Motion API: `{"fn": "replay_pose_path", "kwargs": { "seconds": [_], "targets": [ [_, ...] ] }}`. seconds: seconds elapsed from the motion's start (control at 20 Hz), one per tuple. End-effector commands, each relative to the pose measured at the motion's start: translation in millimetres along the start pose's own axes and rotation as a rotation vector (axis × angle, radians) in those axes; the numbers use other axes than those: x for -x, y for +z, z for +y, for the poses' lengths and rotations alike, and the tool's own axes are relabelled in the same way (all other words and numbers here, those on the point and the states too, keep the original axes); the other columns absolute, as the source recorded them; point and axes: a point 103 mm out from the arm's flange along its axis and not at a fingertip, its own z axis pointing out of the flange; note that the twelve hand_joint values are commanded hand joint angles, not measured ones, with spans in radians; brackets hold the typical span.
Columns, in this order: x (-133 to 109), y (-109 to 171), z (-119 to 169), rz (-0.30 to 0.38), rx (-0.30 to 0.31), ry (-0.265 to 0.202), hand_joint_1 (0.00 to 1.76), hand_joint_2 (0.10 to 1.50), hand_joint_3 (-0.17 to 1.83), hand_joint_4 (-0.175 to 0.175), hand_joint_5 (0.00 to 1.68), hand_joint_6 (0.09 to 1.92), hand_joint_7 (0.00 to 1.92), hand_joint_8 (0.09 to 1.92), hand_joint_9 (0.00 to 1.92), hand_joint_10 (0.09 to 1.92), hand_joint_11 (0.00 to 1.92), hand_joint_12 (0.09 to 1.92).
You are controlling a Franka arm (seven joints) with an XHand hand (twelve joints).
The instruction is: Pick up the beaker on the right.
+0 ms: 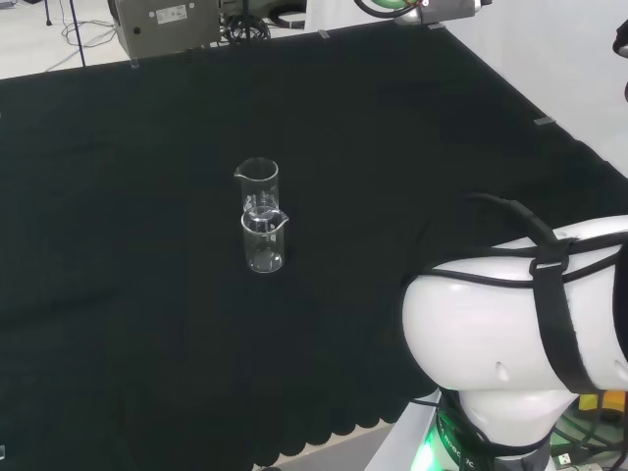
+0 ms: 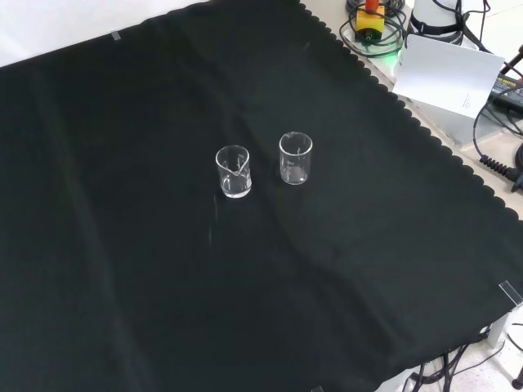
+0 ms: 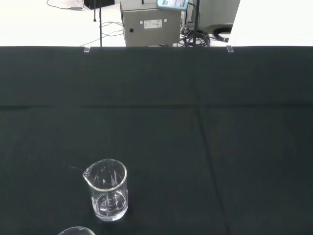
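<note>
Hand-wise, I can't tell you whether the fingers are spread or curled, so that stays an open question as we look at the bench. Two clear beakers stand upright on the black cloth (image 2: 122,269), near each other but apart. From the front view they sit side by side: the right beaker (image 2: 295,158) and the left beaker (image 2: 234,171), a gap of bare cloth between them. From the head view they line up one behind the other, so the nearer one (image 1: 264,241) overlaps the farther one (image 1: 257,184), and I judge the nearer one there to be the front view's right beaker. Both look empty, spouts visible at the rims. Nothing is grasped yet, by my reading; the reach is still to come. To do this well, I'd say come in from the arm's own side so the fingers meet the target's wall first, keeping the neighbour out of the sweep. Wrap around the body below the rim, keep it upright, and lift straight up. Clear glass slides on cloth, so a nudge could tip either one.
</note>
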Motion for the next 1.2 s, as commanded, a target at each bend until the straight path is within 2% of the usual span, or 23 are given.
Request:
{"fn": "replay_pose_path", "kwargs": {
  "seconds": [0.05, 0.15, 0.35, 0.9, 1.2],
  "targets": [
    [-1, 1, 0, -0.009, 0.009, 0.000, 0.24, 1.03, 0.53, -0.021, 0.24, 0.13, 0.03, 0.53, 0.15, 0.66, 0.00, 1.36],
    [-2, 3, 1, -0.010, 0.005, 0.001, 0.11, 1.15, 0.45, -0.016, 0.24, 0.09, 0.01, 0.50, 0.11, 0.67, 0.00, 1.35],
    [0, 4, 2, -0.008, 0.000, 0.001, 0.07, 1.19, 0.40, -0.015, 0.24, 0.09, 0.00, 0.49, 0.10, 0.67, 0.00, 1.34],
    [4, 7, 6, -0.020, -0.003, 0.013, 0.09, 1.19, 0.36, -0.016, 0.25, 0.09, 0.00, 0.50, 0.11, 0.68, 0.00, 1.35],
    [16, 26, 18, 0.016, 0.004, 0.031, 0.16, 1.16, 0.33, -0.018, 0.26, 0.09, 0.05, 0.54, 0.18, 0.71, 0.00, 1.38]
  ]
}}
